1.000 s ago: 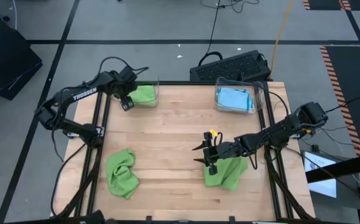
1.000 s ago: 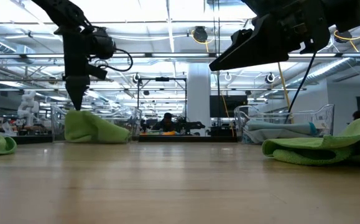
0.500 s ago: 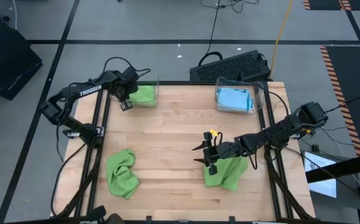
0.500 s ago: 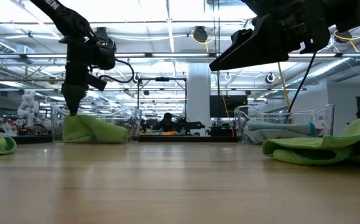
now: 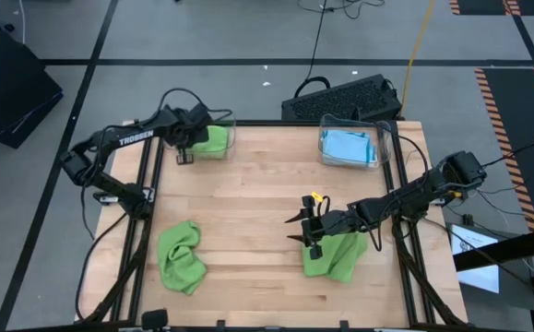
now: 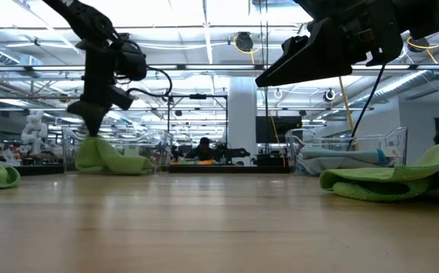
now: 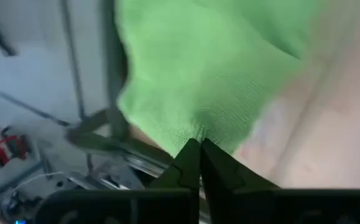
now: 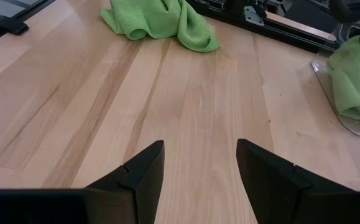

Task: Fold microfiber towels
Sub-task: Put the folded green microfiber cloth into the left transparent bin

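Jaws together, our left gripper [image 7: 198,144] pinches the green towel [image 5: 213,140] in the clear bin [image 5: 230,129]; far from that bin, our right gripper [image 8: 199,163] hovers with jaws apart.

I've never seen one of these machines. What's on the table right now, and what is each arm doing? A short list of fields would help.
Left tool: shut on the edge of the green towel in the bin, at the table's far left corner
Right tool: open, empty, hovering over bare wood
Green towel under right arm: crumpled, near right
Third green towel: crumpled, near left, untouched
Blue towels: in the clear bin, far right
Table: light wood
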